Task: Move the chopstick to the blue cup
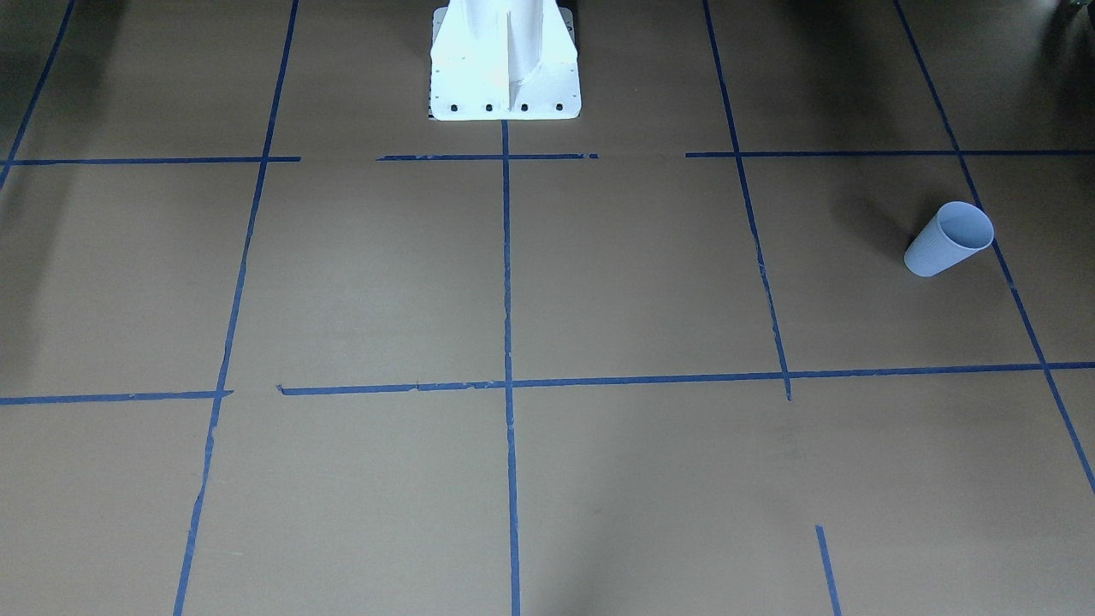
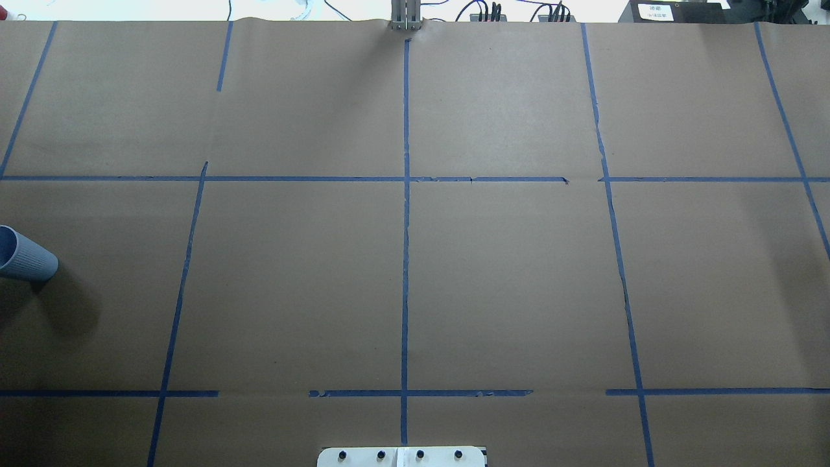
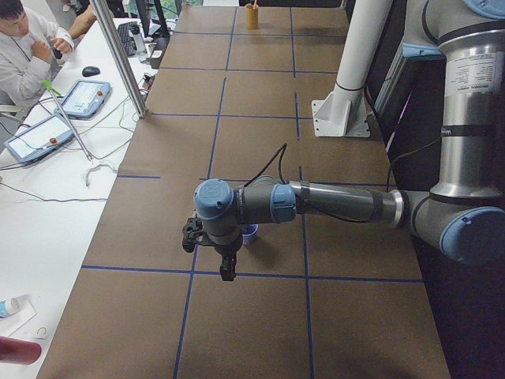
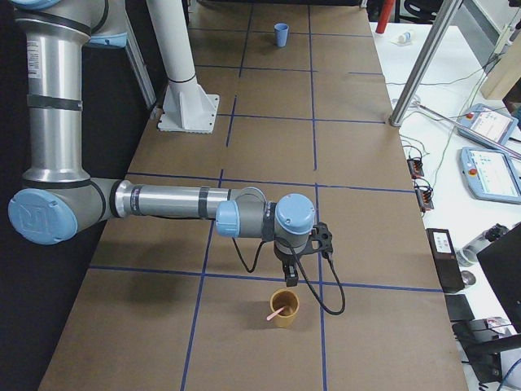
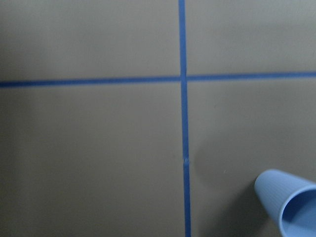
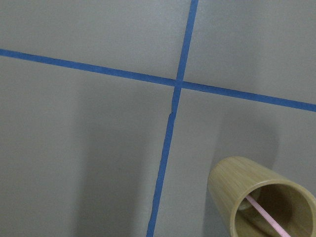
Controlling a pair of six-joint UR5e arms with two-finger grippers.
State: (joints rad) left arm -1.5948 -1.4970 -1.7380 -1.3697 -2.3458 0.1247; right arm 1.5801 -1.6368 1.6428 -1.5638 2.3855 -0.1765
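In the front-facing view a ribbed pale blue cup [image 1: 949, 239] stood mouth up at the right of the frame on the brown paper-covered table [image 1: 599, 282]. No arm and no chopstick showed.

In the overhead view the blue cup [image 2: 26, 258] was cut by the left edge at mid-height.

In the left-end view the left gripper [image 3: 227, 267] hung at the centre of the frame with the blue cup [image 3: 249, 232] just behind it. Whether its fingers were parted or closed could not be told.

In the right-end view the right gripper [image 4: 291, 275] hung well above the table. A tan bamboo cylinder holder [image 4: 284, 308] stood just below it in the frame. A thin pink chopstick [image 4: 275, 313] leaned in the holder with its top tipped to the lower left. The right gripper's fingers could not be judged either. The blue cup [image 4: 281, 34] was well apart, at the top of the frame.

The left wrist view caught only the blue cup [image 5: 291, 203] at the lower right.

In the right wrist view the holder [image 6: 261, 197] sat at the lower right, and the chopstick [image 6: 264, 216] ran diagonally across its mouth. The right arm was clearly the nearer one to the chopstick.
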